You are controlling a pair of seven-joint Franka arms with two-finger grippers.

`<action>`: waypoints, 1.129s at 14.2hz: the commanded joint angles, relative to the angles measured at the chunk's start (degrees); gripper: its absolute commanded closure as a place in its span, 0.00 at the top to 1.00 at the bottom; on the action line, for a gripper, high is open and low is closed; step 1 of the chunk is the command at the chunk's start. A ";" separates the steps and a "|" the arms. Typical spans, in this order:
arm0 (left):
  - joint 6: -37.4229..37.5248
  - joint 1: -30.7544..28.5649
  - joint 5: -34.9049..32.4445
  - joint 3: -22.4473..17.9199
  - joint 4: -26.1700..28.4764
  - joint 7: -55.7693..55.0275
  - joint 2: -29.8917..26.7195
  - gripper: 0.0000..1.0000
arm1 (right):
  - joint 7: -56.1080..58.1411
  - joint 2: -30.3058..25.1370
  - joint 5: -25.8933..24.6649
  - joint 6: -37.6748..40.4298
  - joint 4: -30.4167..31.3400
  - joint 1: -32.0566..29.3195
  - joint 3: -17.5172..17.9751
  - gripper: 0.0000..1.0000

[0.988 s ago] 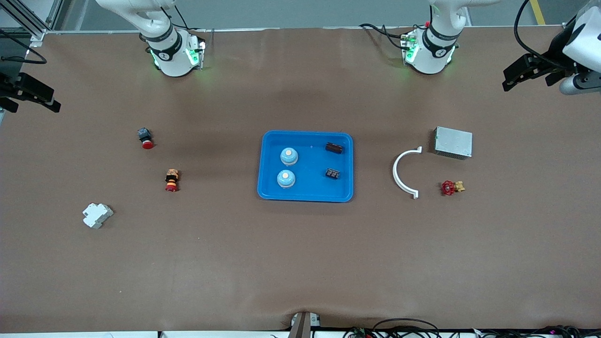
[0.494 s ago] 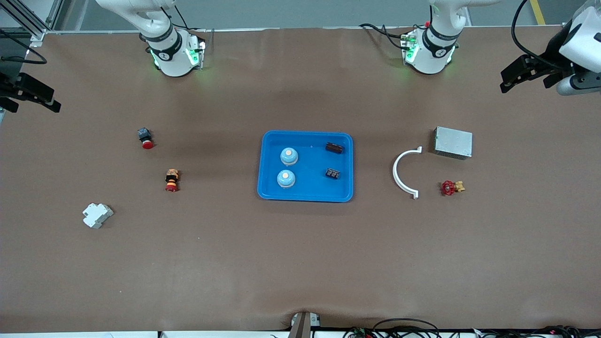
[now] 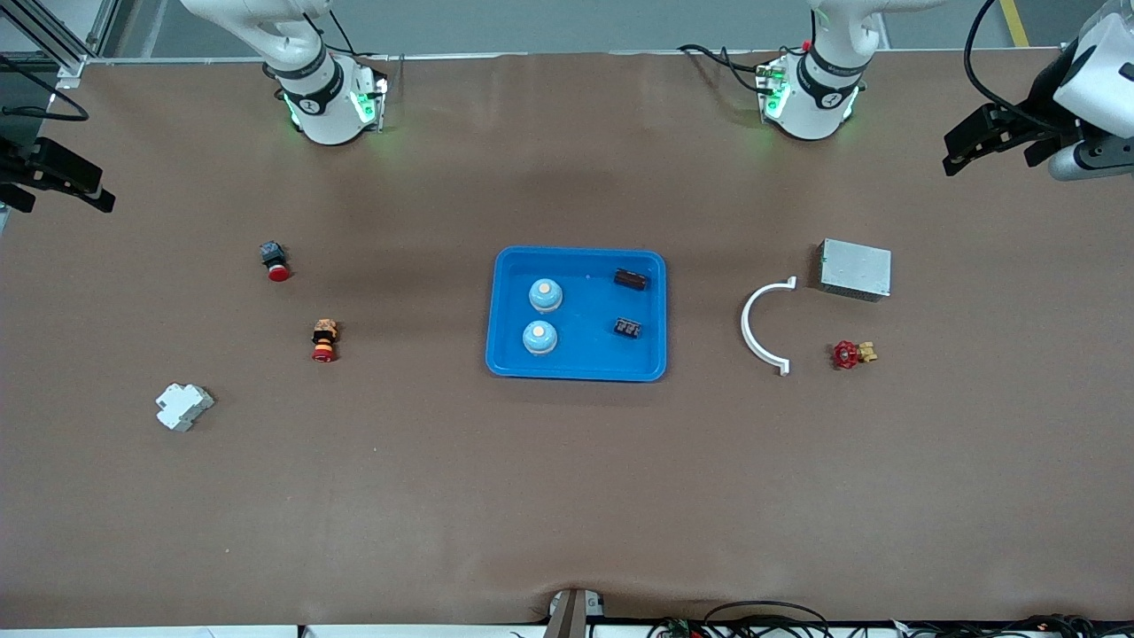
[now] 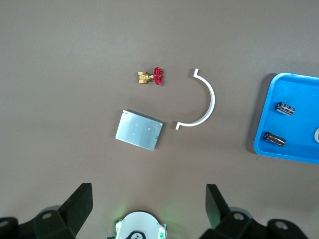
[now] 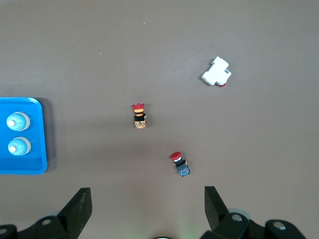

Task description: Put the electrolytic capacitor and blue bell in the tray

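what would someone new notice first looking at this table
The bright blue tray at the table's middle stands out most, holding two blue bells and two dark capacitors. Toward the left arm's end lie a white curved clamp, a grey metal box and a red-handled valve. The left gripper and right gripper wait open over the table's ends.

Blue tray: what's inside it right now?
Inside the tray sit two blue bells toward the right arm's end and two dark capacitors toward the left arm's end. Nothing covers them; their undersides stay hidden.
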State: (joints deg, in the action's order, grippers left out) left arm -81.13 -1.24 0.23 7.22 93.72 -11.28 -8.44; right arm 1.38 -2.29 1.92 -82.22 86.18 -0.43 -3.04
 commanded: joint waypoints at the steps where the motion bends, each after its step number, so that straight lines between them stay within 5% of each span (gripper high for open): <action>1: -0.52 -0.26 -0.15 0.60 0.32 -0.76 -0.52 1.00 | -0.94 -0.17 0.90 0.31 -0.58 -0.45 0.41 1.00; 16: -1.84 -0.34 -0.58 0.69 0.41 0.64 0.53 1.00 | -1.03 -0.08 0.19 -0.66 -0.58 -0.45 0.58 1.00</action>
State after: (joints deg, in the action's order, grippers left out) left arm -82.15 -1.29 0.23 7.35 93.97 -11.24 -7.38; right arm 1.31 -2.29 1.96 -82.94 86.18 -0.42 -2.85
